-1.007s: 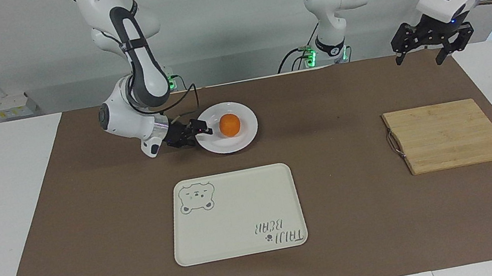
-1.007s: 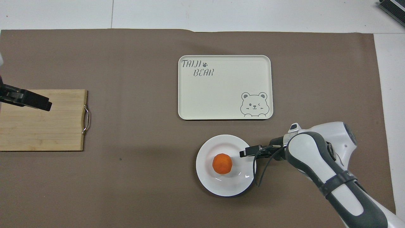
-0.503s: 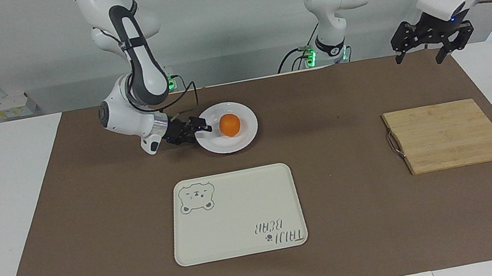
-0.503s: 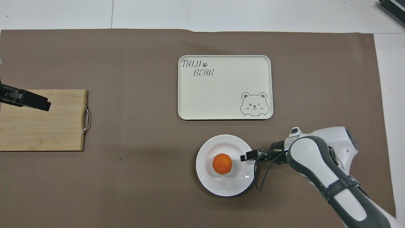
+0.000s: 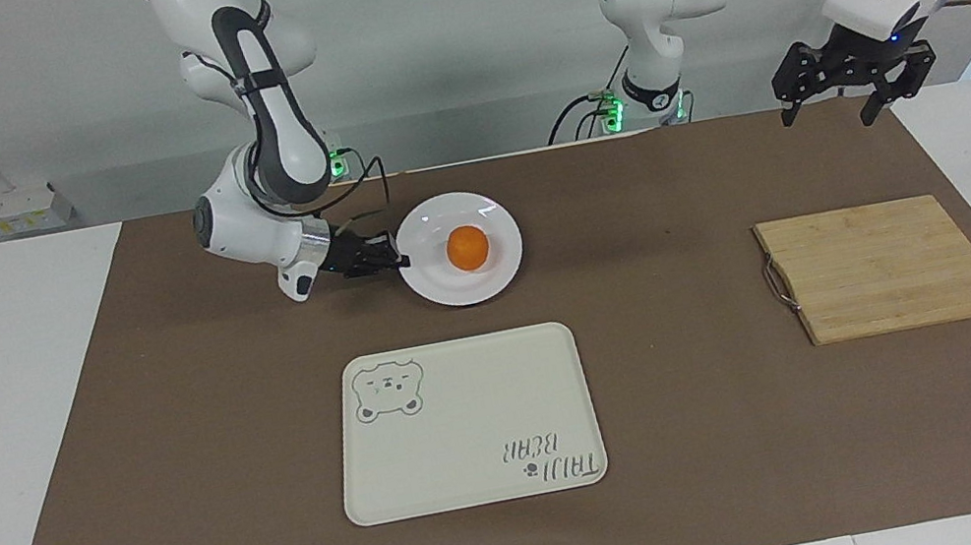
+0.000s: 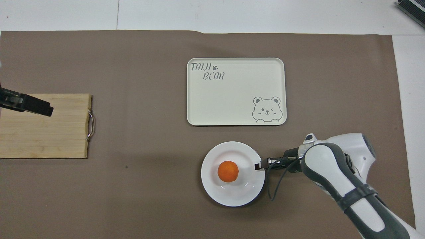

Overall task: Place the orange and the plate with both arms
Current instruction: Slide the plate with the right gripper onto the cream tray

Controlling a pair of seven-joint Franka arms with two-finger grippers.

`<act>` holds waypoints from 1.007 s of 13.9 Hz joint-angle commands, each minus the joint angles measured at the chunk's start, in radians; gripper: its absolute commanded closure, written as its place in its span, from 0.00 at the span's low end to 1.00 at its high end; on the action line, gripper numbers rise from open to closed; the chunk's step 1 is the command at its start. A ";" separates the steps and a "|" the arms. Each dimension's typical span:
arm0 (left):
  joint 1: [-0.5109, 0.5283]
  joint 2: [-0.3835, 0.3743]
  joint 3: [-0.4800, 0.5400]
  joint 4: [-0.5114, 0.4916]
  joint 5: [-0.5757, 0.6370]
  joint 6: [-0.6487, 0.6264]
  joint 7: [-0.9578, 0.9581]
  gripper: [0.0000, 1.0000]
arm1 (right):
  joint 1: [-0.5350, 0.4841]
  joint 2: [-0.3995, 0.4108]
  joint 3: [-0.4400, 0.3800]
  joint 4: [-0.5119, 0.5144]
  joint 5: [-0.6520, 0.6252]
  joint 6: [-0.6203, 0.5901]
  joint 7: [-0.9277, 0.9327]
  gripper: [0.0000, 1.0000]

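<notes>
At the right arm's end of the worktop, reading the facing view from its left edge, the right gripper (image 5: 388, 260) comes in low and sideways and is pinched shut on the rim of the plate (image 5: 495, 278), on the edge toward that arm. The plate looks tipped, lifted a little off the brown mat (image 5: 180, 466), with the orange (image 5: 468, 247) sitting in its shallow centre. The step in hand seems to be the carrying of the plate, fruit aboard, by that one rim grip.

Next across, farther from the robots than the plate, lies the cream tray (image 5: 471, 415) with the bear drawing, nothing on it. It looks the likely place to set the plate down, though the task does not say so. The next move calls for a slow, level carry: the orange is round and free to roll, and a thin glossy rim held at one point may slip or swing.

Toward the left arm's end sits the wooden cutting board (image 5: 884, 267), bare. Above the mat's corner by that board, the left gripper (image 5: 856, 95) hangs in the air with its fingers spread wide, holding nothing; that arm waits.
</notes>
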 commanded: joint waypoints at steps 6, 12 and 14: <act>0.010 -0.014 -0.007 -0.012 -0.008 0.015 0.003 0.00 | -0.087 0.070 -0.005 0.140 0.027 -0.127 -0.171 1.00; 0.010 -0.014 -0.007 -0.013 -0.008 0.017 0.003 0.00 | -0.139 0.119 -0.003 0.273 0.040 -0.233 -0.190 1.00; 0.010 -0.014 -0.007 -0.013 -0.008 0.019 0.003 0.00 | -0.148 0.142 -0.003 0.316 0.100 -0.245 -0.207 1.00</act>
